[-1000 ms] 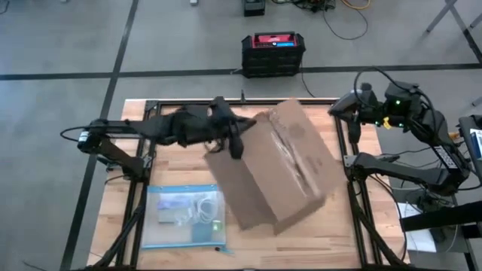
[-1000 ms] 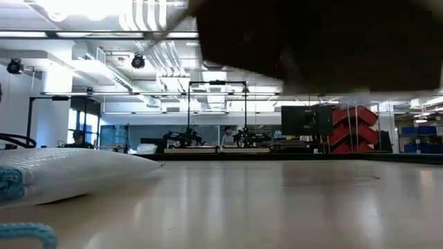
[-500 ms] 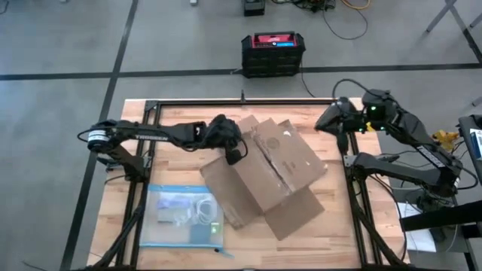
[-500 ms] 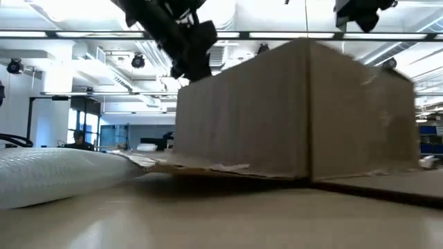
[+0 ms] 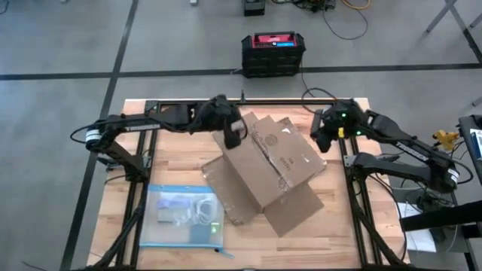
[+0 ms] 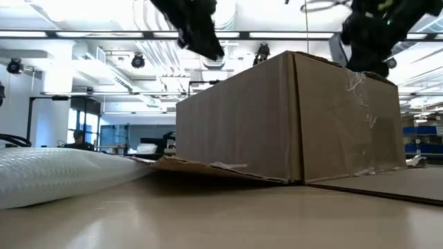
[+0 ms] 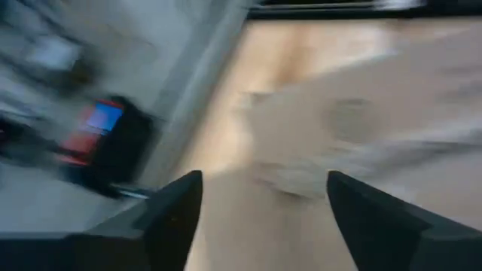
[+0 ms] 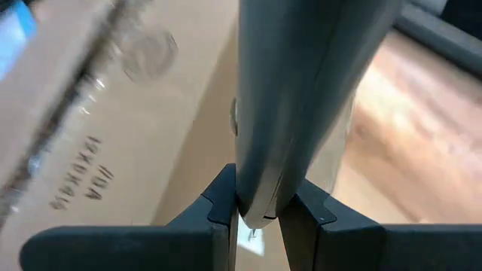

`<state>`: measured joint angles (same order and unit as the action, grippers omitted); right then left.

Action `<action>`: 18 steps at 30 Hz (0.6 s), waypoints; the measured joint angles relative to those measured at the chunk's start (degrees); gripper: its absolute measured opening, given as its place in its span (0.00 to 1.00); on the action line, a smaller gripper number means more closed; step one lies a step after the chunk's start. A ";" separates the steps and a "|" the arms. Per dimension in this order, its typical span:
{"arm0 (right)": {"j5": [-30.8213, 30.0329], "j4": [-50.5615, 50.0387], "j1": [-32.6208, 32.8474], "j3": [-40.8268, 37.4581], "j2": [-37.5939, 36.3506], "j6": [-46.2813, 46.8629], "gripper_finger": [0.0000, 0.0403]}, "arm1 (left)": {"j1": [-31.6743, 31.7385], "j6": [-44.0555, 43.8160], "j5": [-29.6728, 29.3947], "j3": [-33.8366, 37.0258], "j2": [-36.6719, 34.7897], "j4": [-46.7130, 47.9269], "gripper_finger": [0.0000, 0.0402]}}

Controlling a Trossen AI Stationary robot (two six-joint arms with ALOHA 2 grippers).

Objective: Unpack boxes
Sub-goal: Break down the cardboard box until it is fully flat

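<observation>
Nearest the front edge of the table (image 5: 124,199) lies a clear bag (image 5: 185,217), flat and apart from the work. Behind it the box (image 5: 275,162) sits skewed near mid-table, resting on its splayed flaps with the taped seam up. The left gripper (image 5: 234,138) hangs over the box's far left corner, fingers spread and empty. The right gripper (image 5: 319,141) is at the far right edge, fingers pinched together on a grey bar-shaped thing I cannot identify. Beyond, a crate (image 5: 273,53) stands on the floor. My worry: a one-sided push could slide or spin the light box into the bag.
</observation>
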<state>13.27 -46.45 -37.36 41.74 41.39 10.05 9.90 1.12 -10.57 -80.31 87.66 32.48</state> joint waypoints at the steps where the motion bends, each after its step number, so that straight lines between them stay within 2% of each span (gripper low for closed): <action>1: 0.03 0.08 0.00 -0.78 0.07 0.51 0.12 | -1.97 -3.27 1.78 0.31 -0.21 2.70 0.71; 3: 0.19 -0.21 0.00 -2.16 -0.25 1.28 0.12 | -7.47 -8.90 1.28 2.69 -0.34 6.23 0.72; 5: 0.21 -0.31 0.02 -3.27 -0.67 2.47 0.12 | -13.95 -14.41 -2.03 5.89 -0.15 8.45 0.71; 8: 0.12 -1.14 1.33 -5.52 -1.06 4.11 0.12 | -23.08 -23.67 -6.62 10.94 -0.22 7.30 0.67; 10: 0.09 -1.23 3.48 -6.87 -1.25 6.20 0.12 | -27.54 -30.23 -11.70 14.37 -0.22 5.38 0.64; 12: 0.03 -1.07 6.35 -7.81 -1.60 8.39 0.12 | -28.83 -34.84 -15.26 17.88 -0.20 2.25 0.62; 14: -1.11 -1.25 9.92 -8.31 -1.64 10.75 0.12 | -28.00 -37.05 -15.91 21.54 -0.20 -2.29 0.59; 18: -3.81 -1.11 18.54 -8.42 -1.64 16.11 0.12 | -22.67 -31.03 -15.93 28.46 -0.17 -14.21 0.52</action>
<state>9.46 -47.56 -18.82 33.32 39.75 26.17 -12.77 -29.91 -26.51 -51.86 87.48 18.27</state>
